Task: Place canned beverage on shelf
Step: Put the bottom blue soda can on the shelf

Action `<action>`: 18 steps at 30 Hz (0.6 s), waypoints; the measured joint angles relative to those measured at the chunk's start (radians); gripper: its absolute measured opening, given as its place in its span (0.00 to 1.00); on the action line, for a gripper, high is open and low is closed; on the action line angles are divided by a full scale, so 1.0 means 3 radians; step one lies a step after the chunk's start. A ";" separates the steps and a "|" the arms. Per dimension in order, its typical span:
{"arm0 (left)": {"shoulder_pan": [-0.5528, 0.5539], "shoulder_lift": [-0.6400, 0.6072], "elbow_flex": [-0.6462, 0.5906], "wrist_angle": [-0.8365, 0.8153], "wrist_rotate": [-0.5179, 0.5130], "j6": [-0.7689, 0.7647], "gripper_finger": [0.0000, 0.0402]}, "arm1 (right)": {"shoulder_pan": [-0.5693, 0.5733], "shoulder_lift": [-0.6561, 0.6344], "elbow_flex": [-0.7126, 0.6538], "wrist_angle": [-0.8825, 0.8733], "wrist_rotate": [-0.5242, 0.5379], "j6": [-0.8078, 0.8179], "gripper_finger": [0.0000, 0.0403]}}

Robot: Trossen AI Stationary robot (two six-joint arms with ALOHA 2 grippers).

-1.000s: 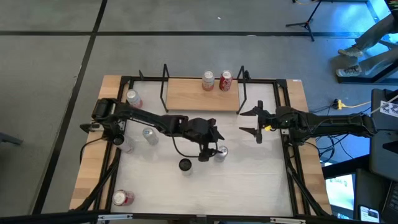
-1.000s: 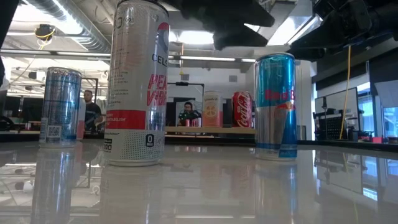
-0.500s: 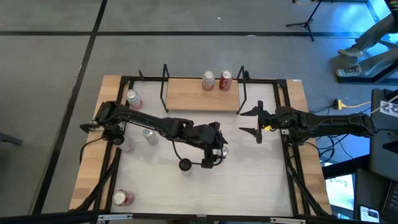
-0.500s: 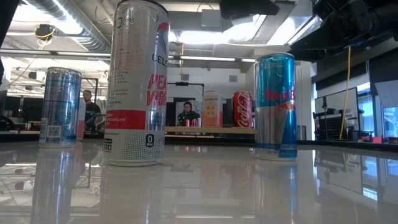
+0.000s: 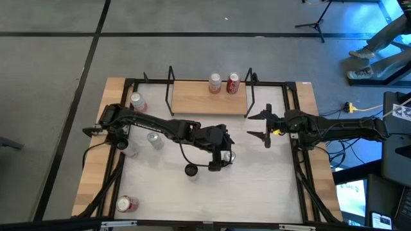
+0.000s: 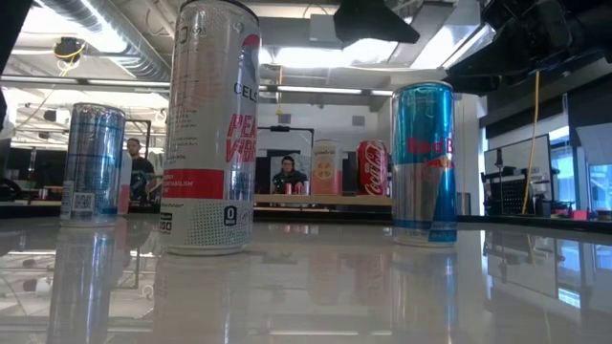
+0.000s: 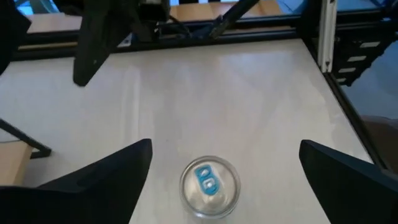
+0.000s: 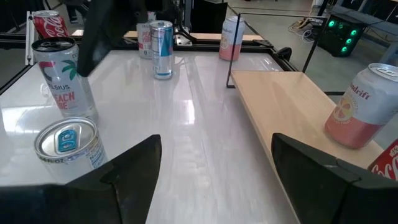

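A silver-and-blue can (image 7: 209,185) stands upright on the white table; it also shows in the low view (image 6: 424,162). My left gripper (image 7: 225,149) is open and slants forward and down above it, one finger on either side of the can's top, touching nothing. In the high view it (image 5: 223,157) is at the table's middle. The shelf (image 5: 209,97), a light-wood board with black rod uprights, stands at the far edge. A peach can (image 5: 215,83) and a red can (image 5: 233,83) stand on it. My right gripper (image 5: 255,126) is open and empty at the right, near the shelf's right end.
A tall white can (image 6: 210,129) with a black top (image 5: 191,170) stands just left of the blue can. More cans stand at the left (image 5: 154,138) (image 5: 137,101), and a red one at the near left corner (image 5: 126,204). Black frame rails (image 5: 302,173) border the table.
My left gripper has risen a little. It now stands over the blue can, which showed beside it a second ago. The can has not moved.
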 joint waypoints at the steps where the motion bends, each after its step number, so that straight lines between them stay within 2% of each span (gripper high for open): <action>1: -0.0026 0.0001 0.0000 0.0021 -0.0030 0.0003 0.98 | 0.0000 0.0000 0.0000 0.0001 0.0000 0.0000 0.75; 5: -0.0113 0.0032 0.0005 0.0107 -0.0337 -0.0050 0.97 | 0.0000 0.0000 0.0001 0.0001 0.0000 0.0000 0.75; 9: -0.0015 0.0072 0.0080 0.0049 -0.0221 -0.0218 0.96 | 0.0000 0.0001 0.0001 0.0020 -0.0001 0.0000 0.75; 12: 0.0050 0.0178 0.0369 -0.0251 -0.0082 -0.0336 0.96 | 0.0000 0.0001 0.0001 0.0032 0.0037 -0.0001 0.75; 16: 0.0070 0.0471 0.0870 -0.0892 -0.0056 -0.0354 0.96 | 0.0000 0.0001 0.0001 0.0028 0.0112 -0.0001 0.75; 18: 0.0075 0.0613 0.1072 -0.1032 -0.0048 -0.0353 0.96 | 0.0000 0.0001 0.0001 0.0023 0.0111 -0.0001 0.75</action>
